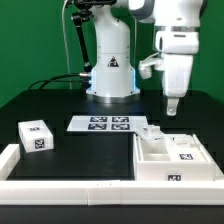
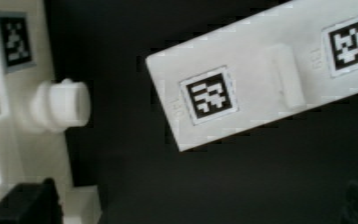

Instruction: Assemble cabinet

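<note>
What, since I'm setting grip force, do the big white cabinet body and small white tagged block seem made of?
Big white boxy cabinet body: probably rigid plastic with a smooth matte finish, going by its uniform colour and clean moulded edges. Small white tagged block: likely the same plastic, with the same flat white surface.

in the exterior view the arm point(image 1: 165, 30) is cut off by the top edge, and the tool point(image 1: 171, 107) is too small to tell how its jaws stand. the tags point(image 1: 186, 155) on the cabinet point(image 1: 150, 160) are too small to read. the wrist view is blurred throughout: the marker board point(image 2: 247, 85) and a white part with a round knob point(image 2: 51, 100) both run off the picture's edges, and one dark finger point(image 2: 25, 205) shows only as a smear.
</note>
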